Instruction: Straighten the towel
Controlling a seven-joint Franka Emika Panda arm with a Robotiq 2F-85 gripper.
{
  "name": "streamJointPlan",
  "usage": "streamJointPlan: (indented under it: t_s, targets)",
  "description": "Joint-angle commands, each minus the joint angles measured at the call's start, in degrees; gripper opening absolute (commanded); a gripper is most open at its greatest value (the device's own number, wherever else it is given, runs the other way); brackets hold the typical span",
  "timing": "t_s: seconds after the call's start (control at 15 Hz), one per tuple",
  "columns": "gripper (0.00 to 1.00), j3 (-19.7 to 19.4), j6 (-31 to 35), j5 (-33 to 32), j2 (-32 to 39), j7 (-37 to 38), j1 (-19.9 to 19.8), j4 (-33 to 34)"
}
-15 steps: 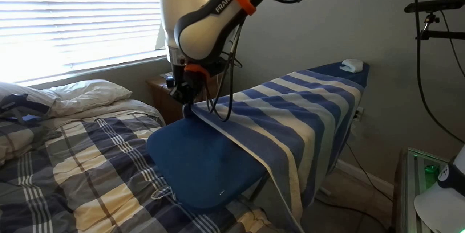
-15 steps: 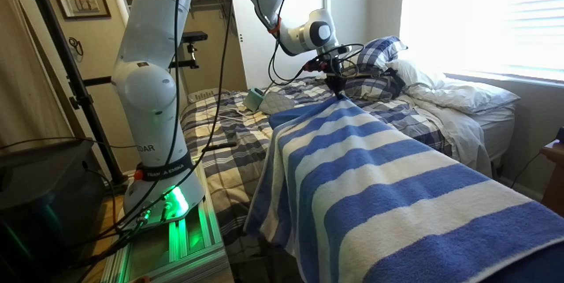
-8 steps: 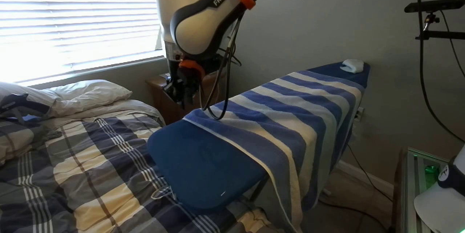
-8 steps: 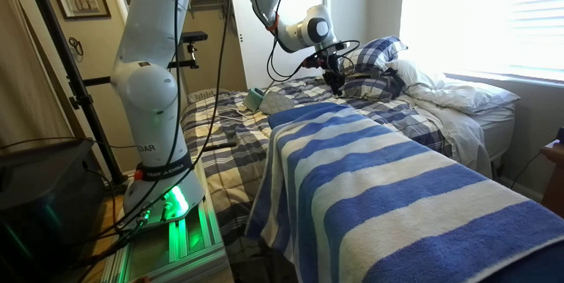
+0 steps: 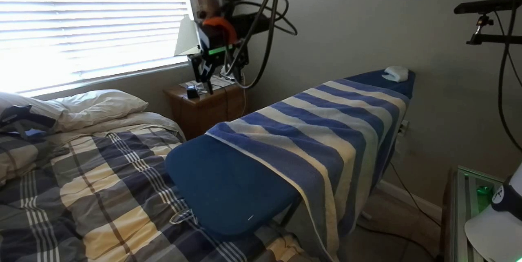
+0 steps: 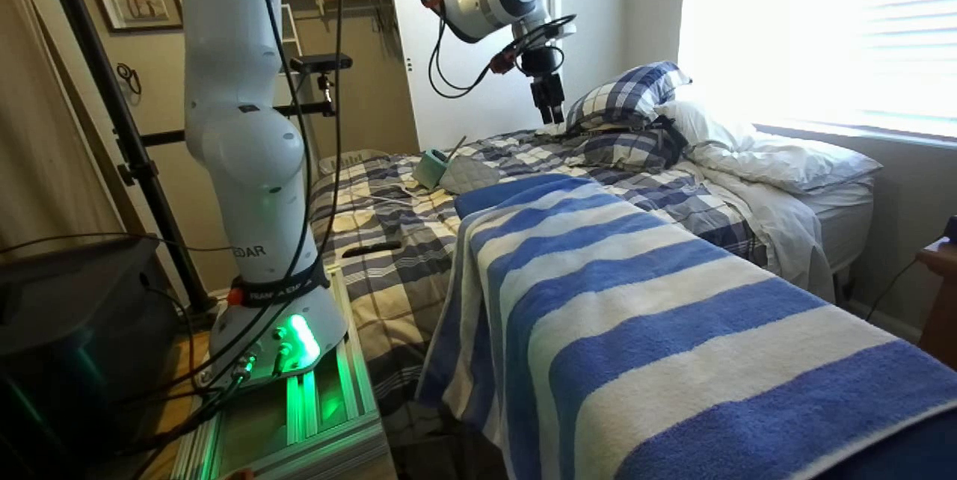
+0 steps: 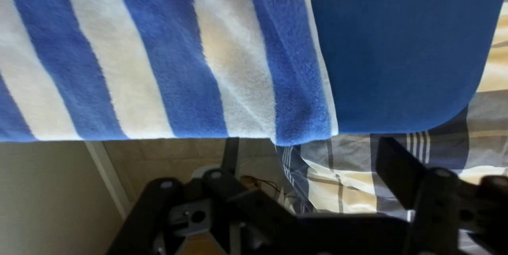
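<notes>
Towel: one, striped, lying over a single blue board. Four blue and three cream stripes show in the wrist view, where it fills the field from 9 to 12 o'clock and its pale hem crosses the board, whose bare end lies at 2 o'clock. Creases mark the stripes next to this hem. In an exterior view, one side hangs toward 5 o'clock; bare board shows at 7 o'clock and at 2 o'clock, the latter part bearing one white object. One arm carries one gripper, at 1 o'clock in an exterior view, apart from the towel. Its two fingers stand well spread in the wrist view. One plaid bed lies at 8 o'clock in an exterior view and one nightstand at 9 o'clock, with a small black object on top. Containers, in an exterior view: one dark box, between 8 and 9 o'clock, its inside hidden; one teal cup-like object on the bed, near 10 o'clock, with a thin stick in or behind it, unclear which.
</notes>
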Motion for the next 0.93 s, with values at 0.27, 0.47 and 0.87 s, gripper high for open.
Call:
streamJointPlan:
  t_s: [0.27,0.47,0.87]
  targets:
    - [1.00,4.49,-5.60,6.50,-25.81,-0.76,-7.92,-22.95]
    - [1.00,5.15,-6.09,3.82,-35.31,-3.23,-11.25,-30.61]
    - [1.00,5.25,-6.44,-1.62,-49.41,-24.31,-15.45,-38.44]
